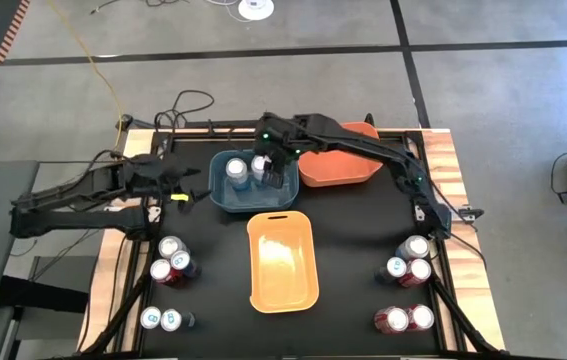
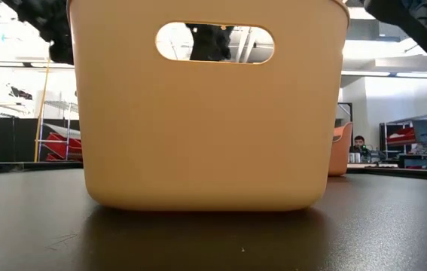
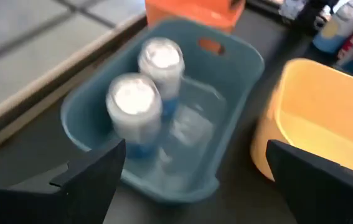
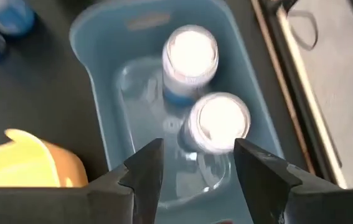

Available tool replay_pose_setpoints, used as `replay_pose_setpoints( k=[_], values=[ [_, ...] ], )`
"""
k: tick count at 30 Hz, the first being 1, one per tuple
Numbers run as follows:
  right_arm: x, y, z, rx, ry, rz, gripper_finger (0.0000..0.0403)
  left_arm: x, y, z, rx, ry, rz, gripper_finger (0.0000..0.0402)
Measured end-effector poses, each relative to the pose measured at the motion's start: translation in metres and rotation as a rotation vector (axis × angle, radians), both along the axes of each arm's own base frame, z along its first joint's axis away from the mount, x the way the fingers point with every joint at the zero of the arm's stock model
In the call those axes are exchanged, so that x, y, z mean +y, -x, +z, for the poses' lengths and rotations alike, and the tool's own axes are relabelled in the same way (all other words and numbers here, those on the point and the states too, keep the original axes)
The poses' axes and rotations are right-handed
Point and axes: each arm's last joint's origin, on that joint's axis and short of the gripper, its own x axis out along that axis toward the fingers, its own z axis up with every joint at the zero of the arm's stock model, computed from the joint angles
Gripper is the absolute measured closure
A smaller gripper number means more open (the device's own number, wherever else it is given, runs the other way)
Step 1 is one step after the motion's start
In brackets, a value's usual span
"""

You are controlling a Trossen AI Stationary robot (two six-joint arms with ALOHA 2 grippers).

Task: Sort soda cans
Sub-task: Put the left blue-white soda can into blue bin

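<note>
Your right gripper [image 4: 195,165] hangs over the blue bin [image 1: 225,200], fingers [image 4: 145,171] spread partway on either side of one silver-topped can [image 4: 216,123], though I can't tell if they're touching it. A second can [image 4: 190,53] stands right beside it in the glossy plastic bin. Your left gripper [image 3: 188,171] waits near the bin, fingers wide apart, holding nothing.

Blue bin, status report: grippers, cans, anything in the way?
Right gripper open over blue bin, empty. Left gripper open beside it, empty. Two cans upright inside. Nothing in the way.
</note>
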Motion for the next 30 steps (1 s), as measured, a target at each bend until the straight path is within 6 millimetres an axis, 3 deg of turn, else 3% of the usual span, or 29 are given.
replay_pose_setpoints(
  k=[8,14,22,30],
  values=[
    [0.021,0.002,0.021,-0.085,0.030,0.070,0.0194,-0.025,0.009,0.023,-0.028,0.146,-0.202,0.0017],
    [0.036,-0.003,0.028,-0.185,-0.087,0.217,0.0194,-0.035,0.017,0.034,0.032,0.187,-0.235,0.0017],
    [0.069,0.008,0.051,-0.239,-0.119,0.323,0.0194,-0.039,0.030,0.004,0.414,0.283,-0.147,0.0017],
    [0.071,0.041,0.079,-0.214,-0.012,0.220,0.0194,-0.046,0.033,-0.002,0.518,0.388,-0.211,0.0017]
  ],
)
